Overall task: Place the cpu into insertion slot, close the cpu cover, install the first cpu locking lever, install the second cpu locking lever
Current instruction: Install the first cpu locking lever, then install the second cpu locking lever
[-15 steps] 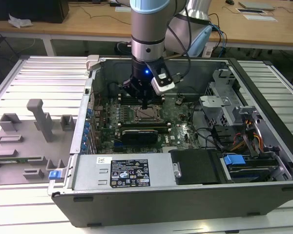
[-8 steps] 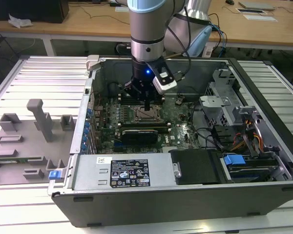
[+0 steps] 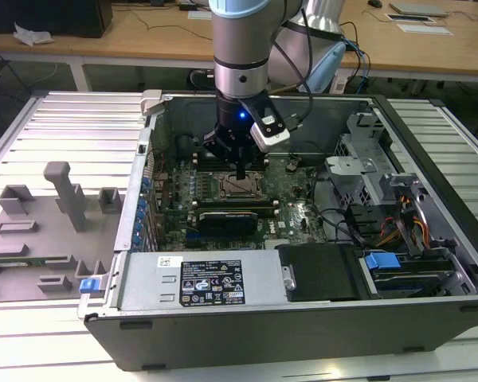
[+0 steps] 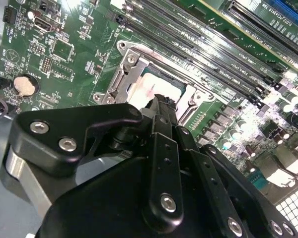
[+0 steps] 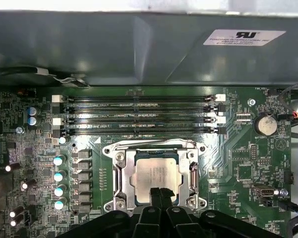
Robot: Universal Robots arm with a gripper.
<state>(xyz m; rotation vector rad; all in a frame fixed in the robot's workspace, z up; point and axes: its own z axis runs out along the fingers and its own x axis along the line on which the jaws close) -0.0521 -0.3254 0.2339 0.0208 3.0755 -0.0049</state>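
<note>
Gripper (image 5: 160,194) fingers pressed together, tips over cpu (image 5: 156,173) edge; cpu seated in insertion slot (image 5: 120,174), cpu cover (image 5: 191,171) down around it.

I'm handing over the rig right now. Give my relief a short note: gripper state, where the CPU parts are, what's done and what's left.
Gripper: fingers together, holding nothing, tips down over the near edge of the cpu.
Cpu: seated flat in the insertion slot on the motherboard, inside the open computer case.
Cpu cover: appears lowered around the chip, which shows through its window.
Done: cpu placed; cover looks closed.
Left: whether either locking lever is latched cannot be told, so treat both levers as still to check.
</note>
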